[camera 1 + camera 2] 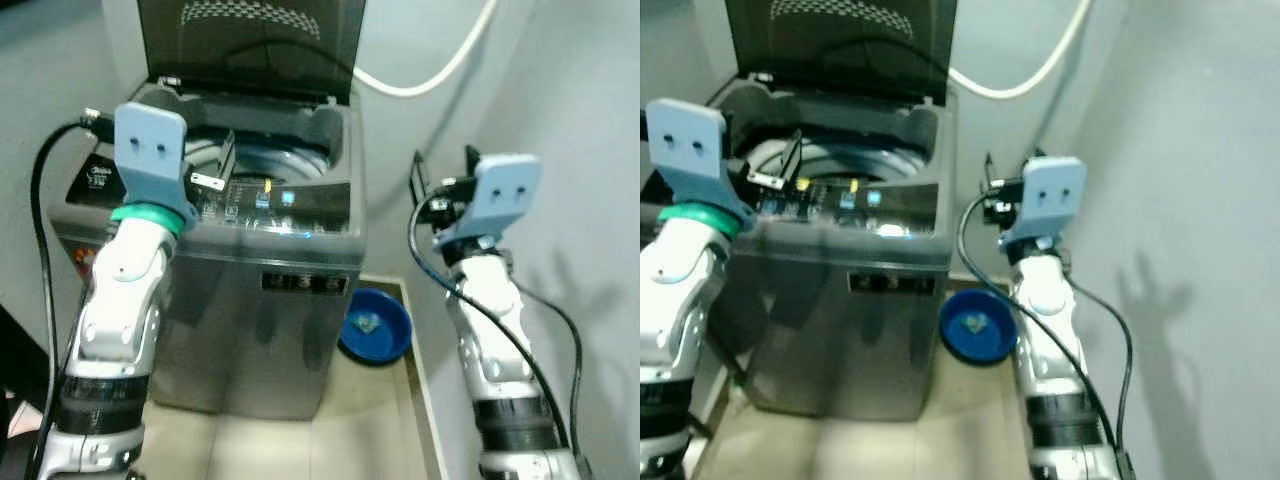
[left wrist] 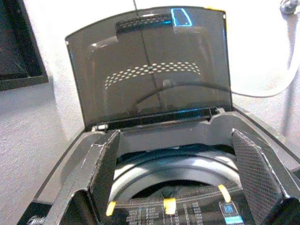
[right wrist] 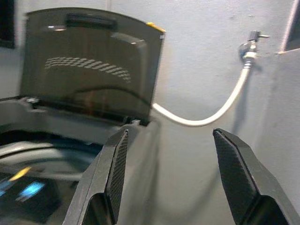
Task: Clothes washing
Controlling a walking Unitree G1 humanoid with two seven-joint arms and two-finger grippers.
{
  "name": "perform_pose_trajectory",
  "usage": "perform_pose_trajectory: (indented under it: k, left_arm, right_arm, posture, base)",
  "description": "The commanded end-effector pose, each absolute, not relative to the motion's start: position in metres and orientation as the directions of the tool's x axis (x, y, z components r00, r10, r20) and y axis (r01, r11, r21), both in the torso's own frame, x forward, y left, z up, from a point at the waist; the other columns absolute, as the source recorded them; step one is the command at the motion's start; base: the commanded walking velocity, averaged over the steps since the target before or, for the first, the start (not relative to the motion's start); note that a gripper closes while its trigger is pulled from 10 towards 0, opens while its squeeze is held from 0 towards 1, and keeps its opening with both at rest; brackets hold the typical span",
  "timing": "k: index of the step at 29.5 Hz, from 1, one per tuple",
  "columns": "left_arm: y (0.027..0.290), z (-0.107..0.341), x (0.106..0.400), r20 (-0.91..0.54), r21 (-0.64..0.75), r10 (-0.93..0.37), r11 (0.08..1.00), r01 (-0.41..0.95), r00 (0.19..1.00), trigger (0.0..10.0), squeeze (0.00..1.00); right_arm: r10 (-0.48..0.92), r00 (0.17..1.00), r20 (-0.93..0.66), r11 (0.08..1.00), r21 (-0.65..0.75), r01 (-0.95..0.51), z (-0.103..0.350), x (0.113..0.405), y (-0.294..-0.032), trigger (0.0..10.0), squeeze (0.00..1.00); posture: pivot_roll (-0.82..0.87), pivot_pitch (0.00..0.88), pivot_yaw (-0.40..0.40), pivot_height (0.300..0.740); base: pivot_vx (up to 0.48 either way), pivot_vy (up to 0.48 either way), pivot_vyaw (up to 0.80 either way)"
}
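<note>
Grey top-load washing machine [image 1: 270, 300] stands centre-left against the far wall, its dark tinted lid [image 1: 250, 40] raised upright, drum opening [image 2: 173, 173] exposed below it. Left hand [image 1: 212, 165] raised at the near-left corner of the machine, over the control panel [image 1: 265, 200] edge, fingers [image 2: 105, 173] spread wide apart, holding nothing; in the left wrist view they frame the drum rim and the lid behind it. Panel has small lit blue indicators and yellow marks along its far edge. No clothes can be made out in the drum, interior too dark to tell. Blue basin [image 1: 377, 325] sits on the floor just right of the machine, near its front corner, something small and pale inside. White hose [image 1: 430, 75] curves from behind the lid up the far wall to a tap [image 3: 251, 44]. Right hand [image 1: 440, 170] held up right of the machine, apart from it, fingers [image 3: 117, 173] open wide, empty, pointing toward the wall and the lid's right edge. Plain grey wall [image 1: 580, 150] on the right.
</note>
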State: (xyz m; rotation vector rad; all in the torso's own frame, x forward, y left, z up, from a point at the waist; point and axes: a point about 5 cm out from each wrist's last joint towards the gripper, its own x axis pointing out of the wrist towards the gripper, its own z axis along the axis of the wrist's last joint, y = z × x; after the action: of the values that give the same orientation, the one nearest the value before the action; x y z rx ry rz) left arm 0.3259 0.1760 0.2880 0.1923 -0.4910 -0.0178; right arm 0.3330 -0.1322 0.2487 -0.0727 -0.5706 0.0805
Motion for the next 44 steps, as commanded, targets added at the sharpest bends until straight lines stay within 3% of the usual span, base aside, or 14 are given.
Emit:
perform_pose_trajectory:
  k: [1, 10, 13, 17, 20, 21, 25, 28, 30, 44]
  left_arm:
    - [0.174, 0.285, 0.327, 0.455, 0.200, -0.071, 0.980, -0.024, 0.888, 10.0, 0.00]
    - [0.165, 0.258, 0.325, 0.370, 0.229, -0.111, 0.973, 0.026, 0.923, 10.0, 0.00]
    - [0.159, 0.220, 0.319, 0.255, 0.250, -0.140, 0.965, 0.075, 0.957, 10.0, 0.00]
    - [0.152, 0.190, 0.314, 0.166, 0.265, -0.160, 0.958, 0.113, 0.973, 10.0, 0.00]
    - [0.150, 0.178, 0.311, 0.127, 0.269, -0.163, 0.955, 0.124, 0.978, 10.0, 0.00]
    - [0.145, 0.146, 0.302, 0.030, 0.283, -0.165, 0.947, 0.150, 0.986, 10.0, 0.00]
    - [0.142, 0.128, 0.294, -0.026, 0.299, -0.170, 0.939, 0.169, 0.985, 10.0, 0.00]
    - [0.143, 0.119, 0.291, -0.052, 0.308, -0.165, 0.936, 0.173, 0.985, 10.0, 0.00]
    - [0.150, 0.100, 0.284, -0.106, 0.342, -0.146, 0.923, 0.174, 0.984, 10.0, 0.00]
    - [0.150, 0.102, 0.287, -0.080, 0.352, -0.147, 0.921, 0.166, 0.986, 10.0, 0.00]
  right_arm:
    - [0.108, 0.842, 0.529, 0.992, -0.112, -0.056, 0.245, 0.332, -0.135, 10.0, 0.00]
    - [0.193, 0.854, 0.482, 0.973, -0.209, -0.102, 0.230, 0.331, -0.130, 10.0, 0.00]
    - [0.290, 0.897, 0.333, 0.939, -0.281, -0.200, 0.187, 0.328, -0.128, 10.0, 0.00]
    - [0.304, 0.922, 0.240, 0.928, -0.294, -0.230, 0.157, 0.324, -0.133, 10.0, 0.00]
    - [0.295, 0.935, 0.199, 0.927, -0.295, -0.230, 0.144, 0.321, -0.136, 10.0, 0.00]
    - [0.208, 0.976, 0.060, 0.961, -0.197, -0.193, 0.104, 0.313, -0.154, 10.0, 0.00]
    - [0.142, 0.989, -0.044, 0.981, -0.130, -0.147, 0.076, 0.305, -0.167, 10.0, 0.00]
    - [0.127, 0.987, -0.095, 0.980, -0.139, -0.139, 0.062, 0.299, -0.171, 10.0, 0.00]
    - [0.117, 0.967, -0.224, 0.974, -0.163, -0.156, 0.026, 0.279, -0.175, 10.0, 0.00]
    - [0.125, 0.975, -0.186, 0.976, -0.154, -0.154, 0.027, 0.286, -0.173, 10.0, 0.00]
  posture:
    - [0.14, 0.020, -0.016, 0.740]
    - [0.14, 0.018, -0.015, 0.740]
    - [0.13, 0.015, -0.018, 0.740]
    - [0.13, 0.014, -0.022, 0.740]
    - [0.13, 0.013, -0.026, 0.740]
    - [0.13, 0.010, -0.023, 0.740]
    - [0.13, 0.009, -0.019, 0.740]
    - [0.12, 0.008, -0.012, 0.740]
    - [0.12, 0.011, -0.005, 0.740]
    - [0.12, 0.023, -0.001, 0.740]
  base:
    - [0.000, 0.000, 0.80]
    - [0.000, 0.000, 0.80]
    - [0.000, 0.000, 0.79]
    - [0.000, 0.000, 0.79]
    - [0.000, 0.000, 0.79]
    - [0.000, 0.000, 0.79]
    - [0.000, 0.000, 0.79]
    - [0.000, 0.000, 0.78]
    - [0.000, 0.000, 0.78]
    - [0.000, 0.000, 0.78]
